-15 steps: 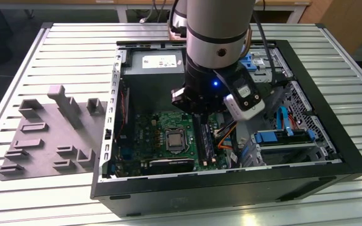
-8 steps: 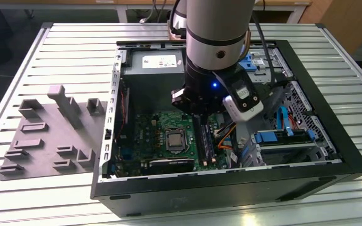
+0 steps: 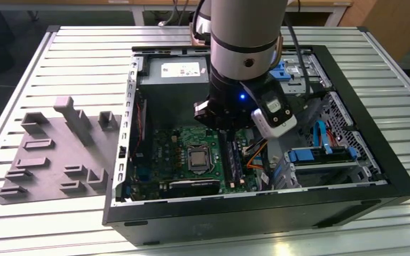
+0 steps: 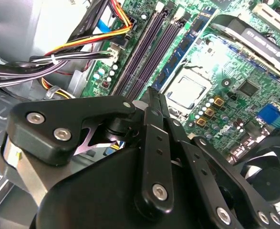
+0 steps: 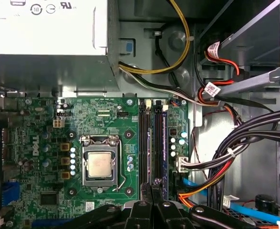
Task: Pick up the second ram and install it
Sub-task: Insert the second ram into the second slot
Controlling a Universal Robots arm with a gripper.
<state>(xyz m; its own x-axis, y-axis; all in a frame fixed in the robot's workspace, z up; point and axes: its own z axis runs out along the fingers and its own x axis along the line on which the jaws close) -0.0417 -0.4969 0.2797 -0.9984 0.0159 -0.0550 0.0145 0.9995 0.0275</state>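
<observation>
**Black gripper (image 3: pixel 226 137) pinched narrow at the memory slots**

Exterior view: a slatted metal table (image 3: pixel 84 48) carries an open computer case (image 3: pixel 262 216) in the middle of the frame. A grey tray (image 3: pixel 59 154) of raised blocks lies at the exterior view's left. The arm (image 3: pixel 244 37) reaches from the top centre into the case. The gripper hangs low over the green motherboard (image 3: pixel 183 144), just to the exterior view's right of the processor socket (image 3: pixel 199 159). Directly below the tips in the frame, the second ram (image 3: pixel 232 160) shows as a thin dark strip running toward the lower edge.

Second wrist view: the gripper (image 4: pixel 151 95) has its fingers (image 4: pixel 155 133) lying together with no gap visible, and nothing shows clasped between them. The tips sit at the near end of the second ram (image 4: pixel 161 52). It stands on edge in the slot bank as a blue strip (image 4: pixel 182 45) beside the dark slots. Whether the tips touch it, I cannot tell. Bundled cables (image 4: pixel 73 57) run beside the slots.

First wrist view: the gripper (image 5: pixel 153 185) is again drawn narrow over the end of the second ram (image 5: pixel 157 143), which runs away from the tips as a blue strip beside the dark slots. The processor socket (image 5: pixel 100 164) lies on one side of the slots and the cables (image 5: pixel 235 148) on the other. The power supply (image 5: pixel 44 43) is beyond the board.
</observation>
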